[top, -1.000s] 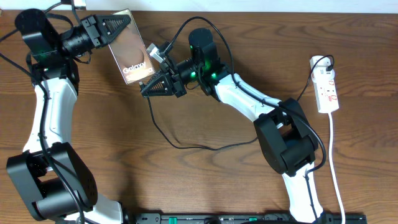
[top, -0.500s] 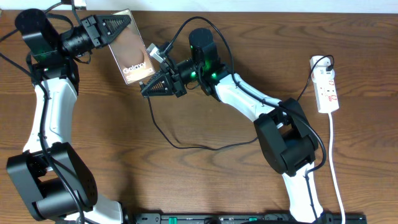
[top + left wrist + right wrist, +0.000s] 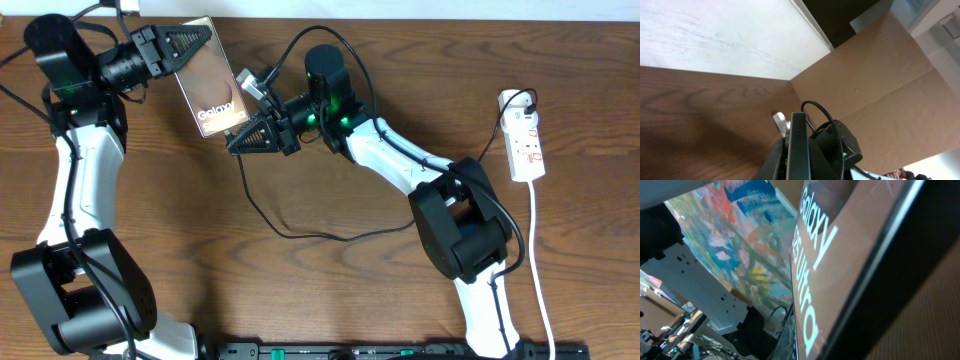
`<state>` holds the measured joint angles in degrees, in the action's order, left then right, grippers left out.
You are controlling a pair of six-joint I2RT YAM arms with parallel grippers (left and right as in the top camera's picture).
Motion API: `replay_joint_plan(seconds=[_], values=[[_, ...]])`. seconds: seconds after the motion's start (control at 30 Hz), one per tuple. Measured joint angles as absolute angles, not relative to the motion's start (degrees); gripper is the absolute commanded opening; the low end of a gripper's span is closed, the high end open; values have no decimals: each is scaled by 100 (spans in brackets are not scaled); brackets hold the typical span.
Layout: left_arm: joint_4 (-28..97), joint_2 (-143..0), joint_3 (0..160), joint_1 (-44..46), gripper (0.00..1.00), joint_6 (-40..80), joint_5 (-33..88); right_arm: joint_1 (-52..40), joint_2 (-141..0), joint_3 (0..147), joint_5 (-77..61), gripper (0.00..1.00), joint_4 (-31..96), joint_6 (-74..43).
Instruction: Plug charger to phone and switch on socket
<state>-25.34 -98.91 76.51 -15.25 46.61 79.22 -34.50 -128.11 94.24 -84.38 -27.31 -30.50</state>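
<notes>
My left gripper (image 3: pixel 198 42) is shut on the top edge of the phone (image 3: pixel 212 85) and holds it tilted above the table's back left, its "Galaxy" lettering facing up. In the left wrist view the phone's thin edge (image 3: pixel 798 142) stands between the jaws. My right gripper (image 3: pixel 236 145) looks shut on the charger's plug end, right at the phone's lower edge. The plug tip itself is hidden. The charger cable (image 3: pixel 290 234) loops down and right across the table. The phone's screen (image 3: pixel 840 245) fills part of the right wrist view. The white socket (image 3: pixel 527 145) lies at the far right.
The socket's white cord (image 3: pixel 537 260) runs down the right side toward the front edge. A black plug (image 3: pixel 522 100) sits in the socket's far end. Both arms' bases stand near the front of the wooden table (image 3: pixel 300 300).
</notes>
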Motion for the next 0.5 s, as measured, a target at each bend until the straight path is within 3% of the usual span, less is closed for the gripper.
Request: replay_joint_plan(seconds=[0.5], values=[[-2554, -9891, 7651, -1520, 8, 4646, 7955, -3387, -12811, 9424, -8486, 1, -2733, -3059]])
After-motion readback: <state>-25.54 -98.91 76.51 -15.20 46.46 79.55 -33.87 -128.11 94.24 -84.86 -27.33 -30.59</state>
